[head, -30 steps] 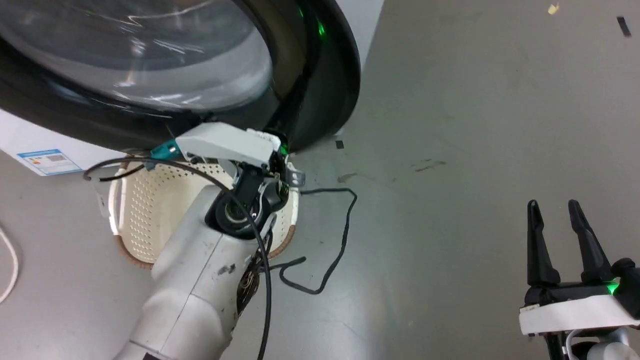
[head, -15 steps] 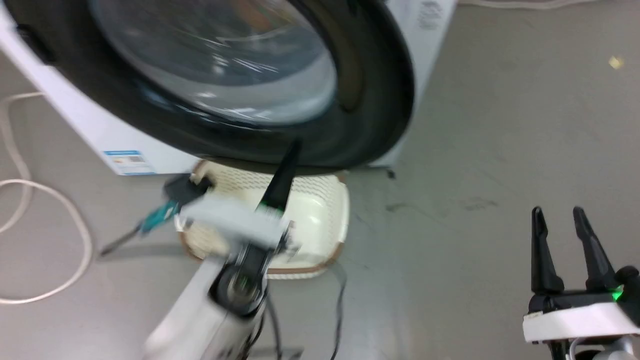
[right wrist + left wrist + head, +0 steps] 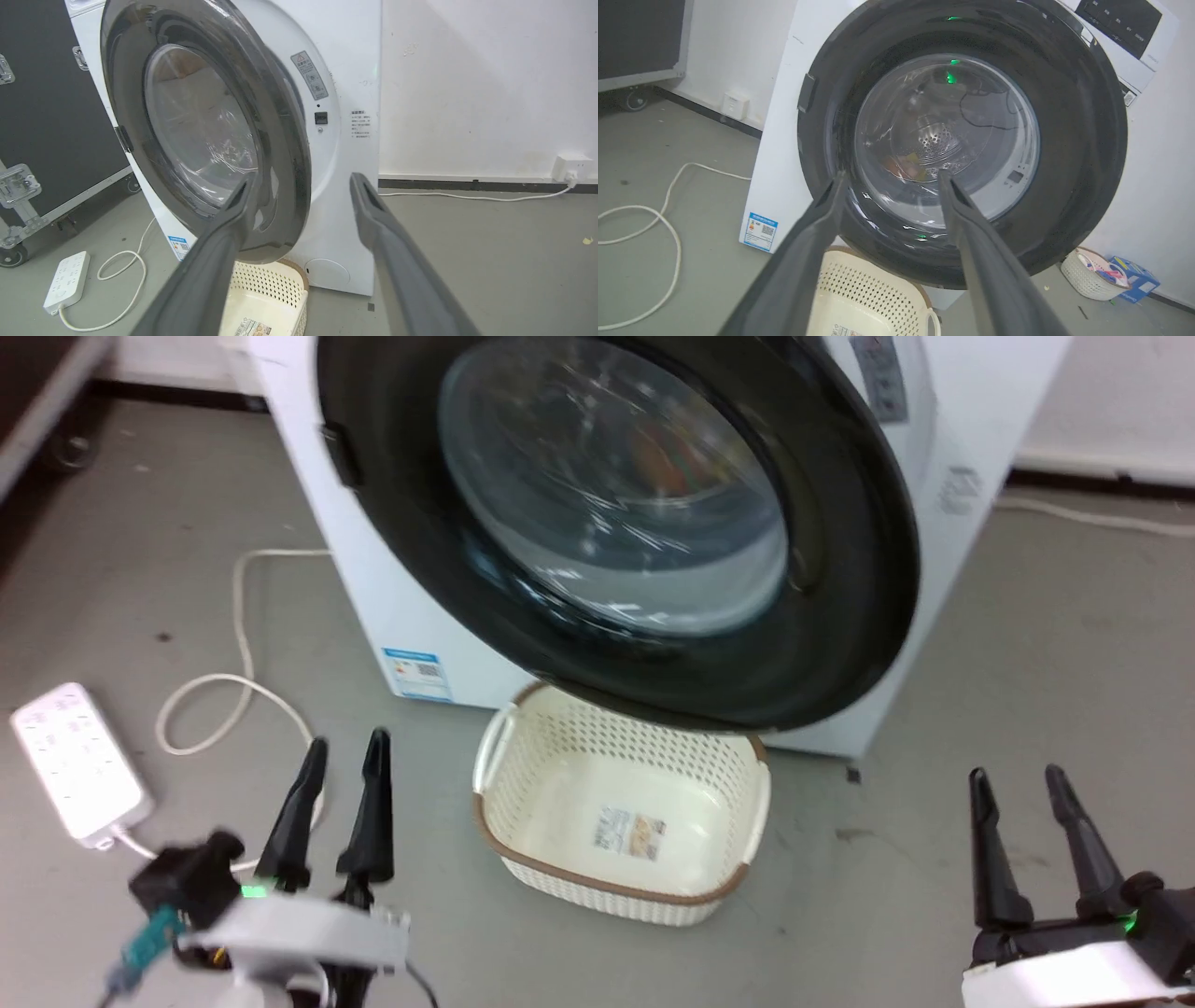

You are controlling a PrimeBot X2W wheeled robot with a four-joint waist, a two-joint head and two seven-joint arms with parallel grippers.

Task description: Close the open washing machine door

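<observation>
The washing machine door [image 3: 840, 569] hangs at the front of the white machine, just above the cream basket [image 3: 597, 896] on the floor. In the right wrist view its right edge stands well off the front, so I judge it clearly open. It looks heavy and rigid, turning only on its hinge. The glass bowl is slick and best left alone. The black rim at the right, seemingly the free edge, is the place to press, flat and firm, rather than to grip. The left gripper [image 3: 347, 739] and right gripper [image 3: 1016, 773] hang low and near, well apart from the door, fingers parted and holding nothing.
</observation>
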